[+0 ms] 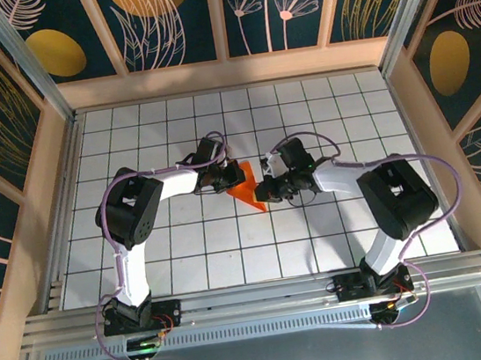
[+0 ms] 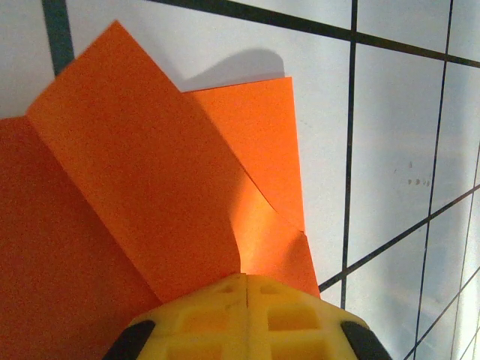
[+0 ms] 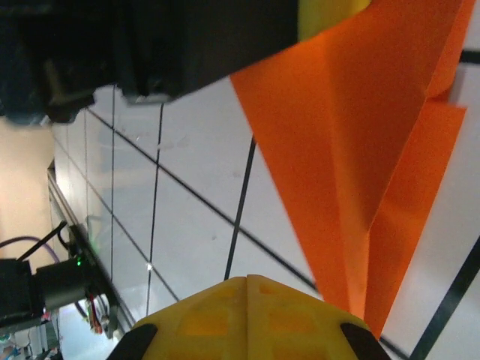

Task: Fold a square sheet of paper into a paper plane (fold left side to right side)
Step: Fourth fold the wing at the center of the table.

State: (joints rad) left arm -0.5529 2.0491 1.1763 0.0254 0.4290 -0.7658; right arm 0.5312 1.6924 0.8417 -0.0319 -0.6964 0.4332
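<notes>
You find the orange sheet of paper (image 1: 246, 190) at about the middle of the overhead picture, on the white gridded surface (image 1: 186, 240), lying between the two arms' tips. From there it reads as a small triangle with its point aimed at the lower right.

Your left pincer (image 1: 227, 180) sits at the sheet's left edge. In its own wrist view the two yellow fingers (image 2: 210, 322) meet with no gap at the bottom centre of the frame, so the left pincer (image 2: 246, 285) is fully closed. The paper (image 2: 135, 187) spreads from the left edge across the middle, with a broad flap folded diagonally over a paler layer, and the flap's lower end runs straight into the seam between the fingertips. You have the sheet clamped there.

Your right pincer (image 1: 267, 190) touches the sheet's lower right side. In the right wrist view its yellow fingers (image 3: 202, 322) are pressed together at the bottom centre as well, so the right pincer (image 3: 247, 285) is closed. The paper (image 3: 352, 135) comes down from the upper right as a creased, narrowing wedge, and its point ends just to the right of the fingertips. You cannot tell whether that point is pinched or only lies beside them. The dark body of the left arm (image 3: 187, 37) crosses the top of that frame
</notes>
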